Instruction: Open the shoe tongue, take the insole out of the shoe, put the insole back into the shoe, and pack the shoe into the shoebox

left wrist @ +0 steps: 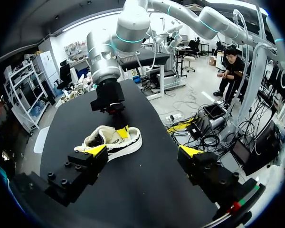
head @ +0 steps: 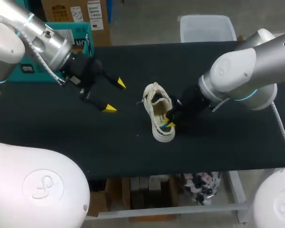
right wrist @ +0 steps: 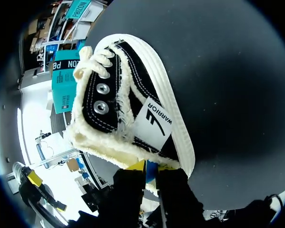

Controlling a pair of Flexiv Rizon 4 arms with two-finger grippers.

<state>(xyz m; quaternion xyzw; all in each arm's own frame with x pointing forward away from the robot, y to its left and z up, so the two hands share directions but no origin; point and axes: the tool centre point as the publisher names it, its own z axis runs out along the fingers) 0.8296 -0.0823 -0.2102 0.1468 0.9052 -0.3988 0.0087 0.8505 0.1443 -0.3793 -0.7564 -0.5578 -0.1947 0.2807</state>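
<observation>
The right gripper (head: 170, 124) was pinched narrow on the insole's heel end inside the shoe, with the arm reaching in low from the right. The shoe lay mid-table (head: 61, 135). It looked light, its canvas soft and likely to fold, so the stiffer sole rim seemed the safer hold. The left gripper (head: 115, 96) hung spread wide, well apart from the shoe.

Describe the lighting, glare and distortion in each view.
Head view: even overhead light; the pale shoe stands out on the black table, and there is soft glare on the right arm. Left wrist view: the fisheye bends the table edge; the shoe is clear ahead of the open left gripper. Right wrist view: the shoe looms close and stretched; the right gripper holding its insole is dark.
</observation>
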